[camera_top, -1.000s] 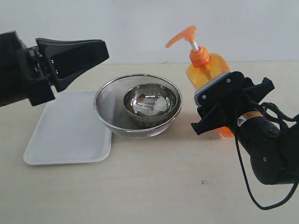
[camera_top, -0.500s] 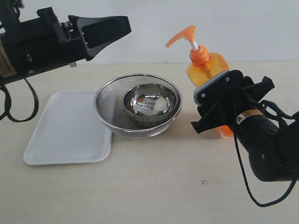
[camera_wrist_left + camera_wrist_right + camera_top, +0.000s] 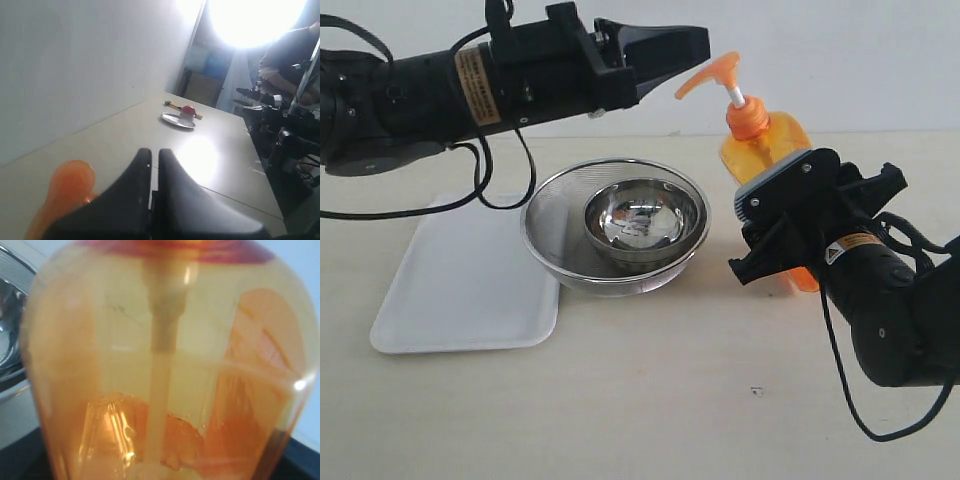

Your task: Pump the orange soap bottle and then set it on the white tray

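A: Which step was it?
B: Pumping. The right end effector (image 3: 772, 232) clamped the orange soap bottle (image 3: 767, 142) tilted above the surface; the left end effector (image 3: 665, 45), fingers together, hovered beside the pump head (image 3: 712, 76).
A: Next?
B: Probably pressing down squarely.

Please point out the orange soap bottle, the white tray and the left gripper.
orange soap bottle (image 3: 770, 138): exterior view, upper body.
white tray (image 3: 460, 290): exterior view, bare floor.
left gripper (image 3: 700, 42): exterior view, fingertips.
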`<state>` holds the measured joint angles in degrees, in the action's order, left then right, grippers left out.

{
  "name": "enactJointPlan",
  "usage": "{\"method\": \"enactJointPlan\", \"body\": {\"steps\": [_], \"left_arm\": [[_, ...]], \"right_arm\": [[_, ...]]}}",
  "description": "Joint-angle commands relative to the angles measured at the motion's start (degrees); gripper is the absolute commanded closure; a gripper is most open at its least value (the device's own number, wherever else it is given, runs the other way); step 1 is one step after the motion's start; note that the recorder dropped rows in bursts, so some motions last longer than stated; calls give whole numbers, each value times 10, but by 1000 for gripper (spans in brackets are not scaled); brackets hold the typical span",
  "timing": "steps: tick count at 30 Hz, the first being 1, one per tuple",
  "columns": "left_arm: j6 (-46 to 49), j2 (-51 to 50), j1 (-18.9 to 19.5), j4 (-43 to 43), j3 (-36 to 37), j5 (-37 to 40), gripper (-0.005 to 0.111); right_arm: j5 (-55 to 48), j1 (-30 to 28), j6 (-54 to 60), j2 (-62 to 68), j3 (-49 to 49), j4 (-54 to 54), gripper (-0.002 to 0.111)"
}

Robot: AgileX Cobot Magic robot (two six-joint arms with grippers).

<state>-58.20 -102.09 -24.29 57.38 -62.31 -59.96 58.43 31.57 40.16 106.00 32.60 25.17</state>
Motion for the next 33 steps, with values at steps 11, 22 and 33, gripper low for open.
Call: {"method": "enactJointPlan", "body": {"steps": [11, 22, 33], "left_arm": [[-22, -49, -11, 8, -91, 88, 102], [-18, -65, -11, 20, -111, 99, 102], [-29, -65, -32, 49, -125, 163, 102]], "right_arm": [[1, 0, -8, -3, 3, -1, 108], [1, 0, -11, -3, 3, -2, 108], [1, 0, -14, -3, 3, -5, 108]]}}
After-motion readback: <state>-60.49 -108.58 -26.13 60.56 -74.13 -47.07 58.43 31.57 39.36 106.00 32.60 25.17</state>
